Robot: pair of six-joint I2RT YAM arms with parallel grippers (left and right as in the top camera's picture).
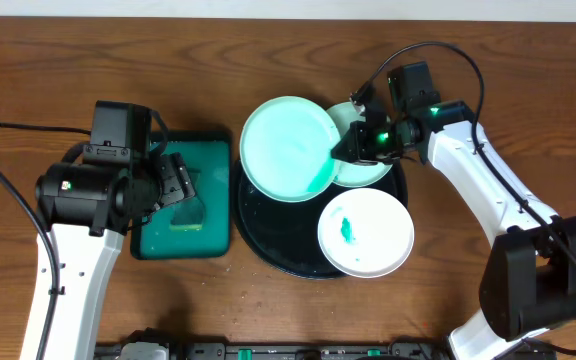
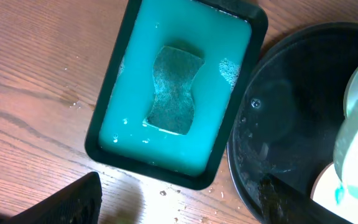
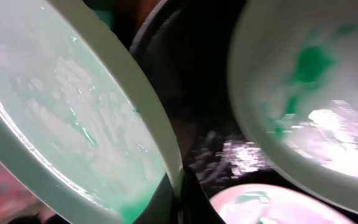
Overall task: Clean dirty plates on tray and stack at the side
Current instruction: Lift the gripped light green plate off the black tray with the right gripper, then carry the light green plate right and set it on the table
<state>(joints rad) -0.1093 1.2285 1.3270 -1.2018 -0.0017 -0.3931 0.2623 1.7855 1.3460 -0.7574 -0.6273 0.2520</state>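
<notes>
- The black tray [image 1: 273, 235] lies mid-table, slightly toward the near edge. Its bare floor is wet.
- It holds two plates. The smeared plate [image 1: 373, 235], white with a teal streak, rests flat on the side nearest the near and right edges. The far plate [image 1: 368, 172] is half hidden at the side toward the far edge.
- The raised plate [image 1: 283, 150] is pale mint and wet, and is held tilted above the tray's far-left part. The right gripper [image 1: 340, 150] is clenched on its rim.
- The green tray [image 1: 211, 165] sits just beside the black one, on the side toward the left edge. It holds teal liquid [image 2: 142, 74] and one sponge [image 2: 174, 90] lying flat.
- The left gripper [image 1: 176, 182] hovers over it with its fingers [image 2: 67, 202] spread and nothing between them.
- In all there are three plates, two trays and one sponge.
</notes>
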